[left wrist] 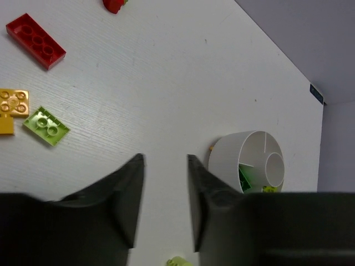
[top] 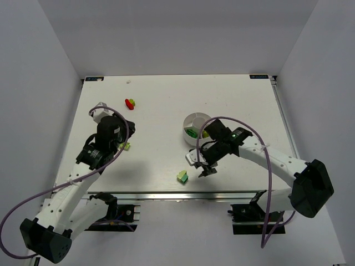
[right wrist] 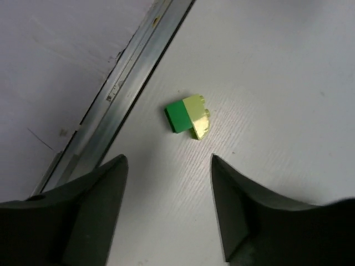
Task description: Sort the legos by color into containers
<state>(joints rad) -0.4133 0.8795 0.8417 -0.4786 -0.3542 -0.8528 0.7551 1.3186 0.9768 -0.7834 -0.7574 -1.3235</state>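
The white divided dish [top: 195, 126] stands right of centre and holds a dark green lego [left wrist: 245, 177] and a lime one [left wrist: 269, 189]. My left gripper [left wrist: 165, 160] hangs above bare table, its jaws a narrow gap apart with nothing between them. A red brick [left wrist: 36, 41], an orange one [left wrist: 12, 102] and a lime plate [left wrist: 46, 126] lie to its far left. A pale lime piece [left wrist: 178, 261] lies under it. My right gripper [right wrist: 166, 158] is open just short of a green and pale green pair of legos [right wrist: 187, 116], which also shows from above [top: 182, 177].
A red lego [top: 130, 103] with a bit of green lies toward the far left. The metal rail of the table's near edge [right wrist: 119, 83] runs close beside the green pair. White walls enclose the table on three sides.
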